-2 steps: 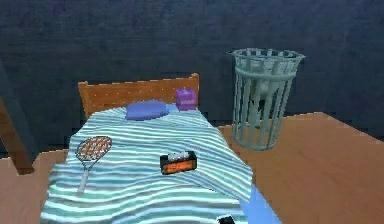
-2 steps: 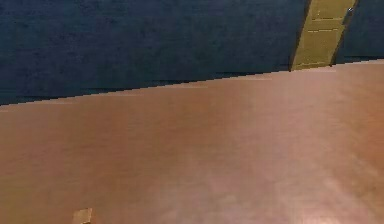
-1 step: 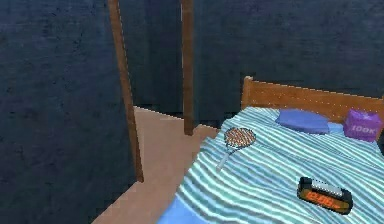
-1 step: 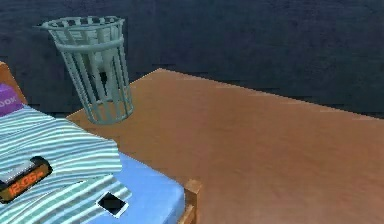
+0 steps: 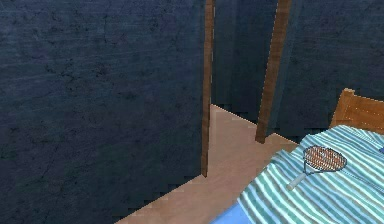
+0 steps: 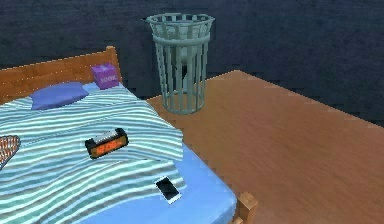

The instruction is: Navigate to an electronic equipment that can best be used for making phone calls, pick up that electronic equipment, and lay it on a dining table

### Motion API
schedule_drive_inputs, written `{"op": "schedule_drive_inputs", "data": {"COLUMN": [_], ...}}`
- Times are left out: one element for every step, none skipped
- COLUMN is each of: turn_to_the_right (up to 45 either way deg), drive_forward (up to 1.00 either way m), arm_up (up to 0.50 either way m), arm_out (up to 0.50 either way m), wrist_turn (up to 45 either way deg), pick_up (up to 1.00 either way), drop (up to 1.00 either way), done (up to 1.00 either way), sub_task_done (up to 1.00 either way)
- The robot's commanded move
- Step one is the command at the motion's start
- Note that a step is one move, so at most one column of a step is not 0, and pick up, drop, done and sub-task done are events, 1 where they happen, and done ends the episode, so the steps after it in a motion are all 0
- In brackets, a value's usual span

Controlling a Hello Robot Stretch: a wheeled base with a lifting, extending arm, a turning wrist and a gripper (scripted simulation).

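Slatted grey bin (image 6: 181, 70) beside the bed (image 6: 60, 175) — contents unclear; phone (image 6: 167, 189) near bed's corner — claw's state unclear.

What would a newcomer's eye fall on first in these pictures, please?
The striped bed draws the eye in the arm side view, with a small flat phone near its corner and a dark, orange-faced clock further up the cover. A tall wire bin stands on the floor beside the bed. In the forward view, a racket lies on the bed, right of a doorway.
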Motion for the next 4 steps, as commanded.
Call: {"op": "schedule_drive_inputs", "data": {"turn_to_the_right": [0.0, 0.0, 0.0, 0.0], "drive_forward": [0.0, 0.0, 0.0, 0.0], "arm_up": [0.5, 0.1, 0.0, 0.0], "arm_out": [0.0, 0.0, 0.28, 0.0], "wrist_turn": [0.0, 0.0, 0.0, 45.0], "pick_up": [0.0, 0.0, 0.0, 0.0], "drop": [0.0, 0.0, 0.0, 0.0], "done": [0.0, 0.0, 0.0, 0.0], "sub_task_done": [0.0, 0.0, 0.0, 0.0]}}
